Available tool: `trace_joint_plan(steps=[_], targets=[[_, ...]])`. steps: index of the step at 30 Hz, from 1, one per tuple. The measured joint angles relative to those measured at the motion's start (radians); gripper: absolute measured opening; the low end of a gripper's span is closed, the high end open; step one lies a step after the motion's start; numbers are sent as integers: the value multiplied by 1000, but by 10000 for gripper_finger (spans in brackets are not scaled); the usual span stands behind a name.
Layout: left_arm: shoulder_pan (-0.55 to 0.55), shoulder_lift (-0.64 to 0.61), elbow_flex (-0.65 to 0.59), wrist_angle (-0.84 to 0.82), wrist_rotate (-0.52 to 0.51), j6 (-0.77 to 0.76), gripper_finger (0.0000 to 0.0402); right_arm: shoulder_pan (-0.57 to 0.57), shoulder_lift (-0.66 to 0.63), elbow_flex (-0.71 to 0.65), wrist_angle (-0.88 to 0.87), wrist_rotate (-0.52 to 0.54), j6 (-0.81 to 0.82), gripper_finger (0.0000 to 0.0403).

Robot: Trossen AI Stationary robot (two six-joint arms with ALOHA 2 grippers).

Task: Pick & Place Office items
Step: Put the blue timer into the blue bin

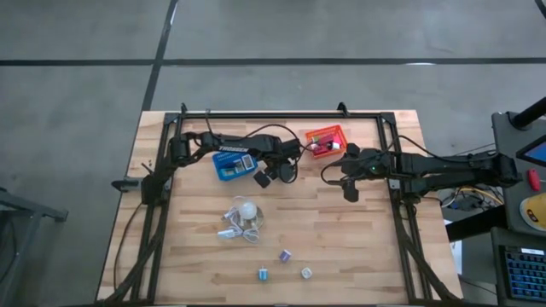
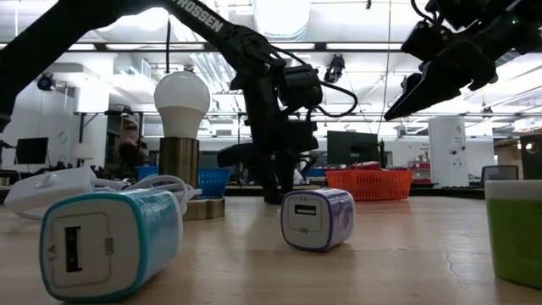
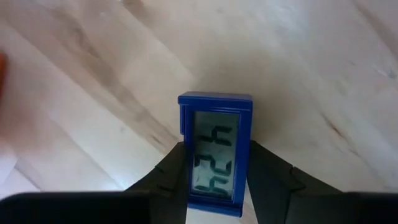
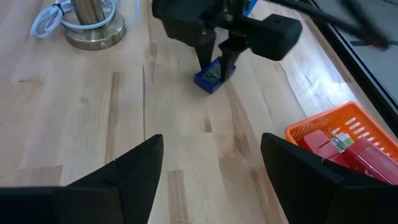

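- Gripping a small blue clock (image 3: 215,152), the left gripper (image 4: 219,62) is closed on it at table level, beside the blue basket (image 1: 233,161).
- Right gripper (image 4: 211,168) is held open, empty — near the orange basket (image 4: 348,134).
- Three small chargers (image 1: 284,256) are left unplaced — task judged partly done.

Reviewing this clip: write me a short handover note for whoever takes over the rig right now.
Left hand: shut on the small blue clock, low over the table beside the blue basket.
Right hand: open, empty, by the orange basket.
Done: red items already lie in the orange basket.
Left: bin the clock; three small chargers sit at the table's near edge. The lamp is mid-table.
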Motion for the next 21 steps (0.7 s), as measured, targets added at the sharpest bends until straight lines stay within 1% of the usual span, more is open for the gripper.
trace_joint_plan(steps=[7,12,15,17,21], targets=[[27,-75,-5,79,96,-84,121,1,0,0,5,-7,0,258],[49,-153,-77,169,135,-146,121,2,0,0,14,-29,0,257],[65,-226,-158,251,172,-192,121,2,0,0,36,-29,-11,254],[72,-278,-239,314,173,-218,121,2,0,-2,52,-29,-20,253],[89,-415,-409,490,173,-301,121,2,0,-5,69,-29,-33,255]])
